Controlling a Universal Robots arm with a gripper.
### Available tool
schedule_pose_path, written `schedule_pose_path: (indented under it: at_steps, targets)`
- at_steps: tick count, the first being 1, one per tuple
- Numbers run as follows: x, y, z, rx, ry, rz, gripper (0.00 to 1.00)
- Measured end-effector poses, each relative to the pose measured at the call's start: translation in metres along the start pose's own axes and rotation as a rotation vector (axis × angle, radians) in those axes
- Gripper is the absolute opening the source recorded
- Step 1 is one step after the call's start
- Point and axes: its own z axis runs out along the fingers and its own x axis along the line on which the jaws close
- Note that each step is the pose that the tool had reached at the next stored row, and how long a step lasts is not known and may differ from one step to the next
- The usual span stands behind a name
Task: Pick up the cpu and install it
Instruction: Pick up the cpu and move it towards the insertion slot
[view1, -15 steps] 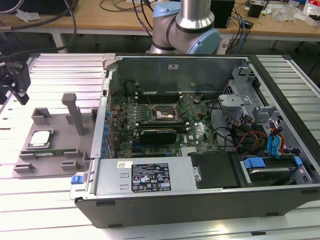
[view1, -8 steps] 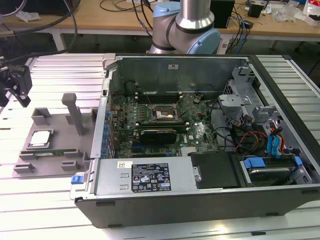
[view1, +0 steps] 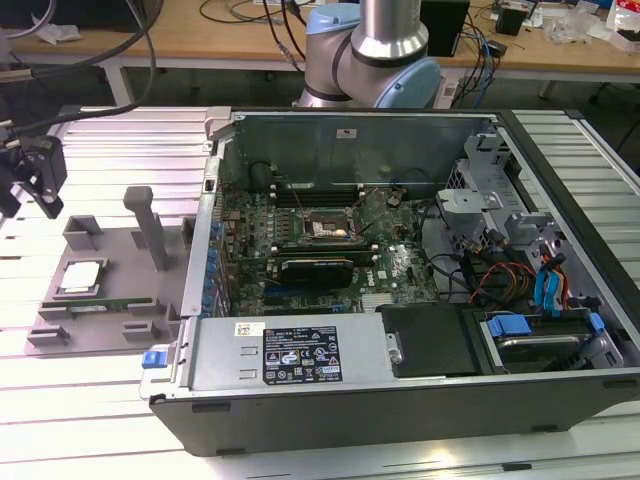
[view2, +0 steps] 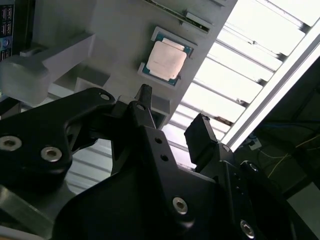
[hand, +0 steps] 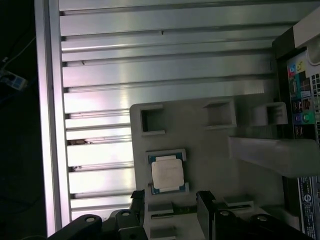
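The cpu (view1: 80, 277) is seated flat in a square recess of the grey parts holder (view1: 115, 250), at the exterior view's left, in the lower left part of the frame. Its pale metal top faces upward, and a thin rim is visible around it.

The gripper (view2: 172, 107) is positioned above the holder and apart from the cpu. In the exterior view it is found at the far left edge of the frame, higher in the frame than the holder. The jaws are released: in both wrist views a clear gap is seen between the two black fingers (view2: 202, 135), and nothing is grasped. In the first wrist view the cpu lies just beyond the fingertips, in line with the gap.

The holder is set on a slatted aluminium desk (view1: 100, 140), just beside the open computer case (view1: 400, 390), which takes up the centre and right of the exterior view. The motherboard (view1: 400, 265) is mounted inside the case. The processor socket (view1: 328, 228), with its metal frame, is located near the centre of the frame, well apart from the cpu. An upright grey post (view1: 150, 225) stands on the holder between the cpu and the case.
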Motion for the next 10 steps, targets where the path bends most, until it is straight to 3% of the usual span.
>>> schedule_pose_path:
  at_steps: [10]
  targets:
    - [0.0002, -0.0004, 0.0098, 0.0, 0.0, 0.0, 0.55]
